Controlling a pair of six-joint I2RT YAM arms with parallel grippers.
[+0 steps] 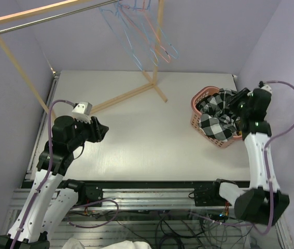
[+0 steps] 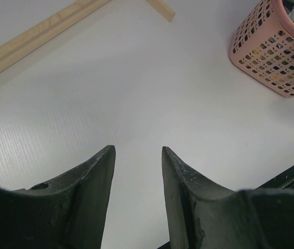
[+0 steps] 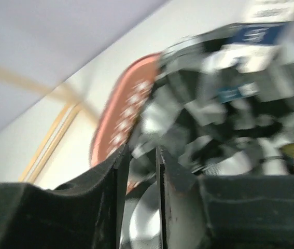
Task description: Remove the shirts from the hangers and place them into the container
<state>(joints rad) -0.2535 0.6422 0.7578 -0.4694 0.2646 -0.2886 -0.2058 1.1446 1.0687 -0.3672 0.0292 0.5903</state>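
Observation:
A black-and-white checked shirt (image 1: 217, 118) lies bunched in the pink slotted container (image 1: 194, 108) at the table's right side. My right gripper (image 1: 236, 105) hovers over the container's far right. In the right wrist view its jaws (image 3: 142, 151) stand a narrow gap apart just above the blurred shirt (image 3: 214, 98), with the container rim (image 3: 120, 116) to their left. Bare light blue and pink wire hangers (image 1: 147, 36) hang from the rack at the back. My left gripper (image 2: 137, 150) is open over bare table at the left, with nothing between its fingers (image 1: 103, 129).
A wooden rack's foot beam (image 1: 128, 94) crosses the back middle of the table (image 1: 152, 140), and it also shows in the left wrist view (image 2: 38, 36). The rack's upright and rail rise at the back left. The container (image 2: 271, 57) sits far right of the left gripper.

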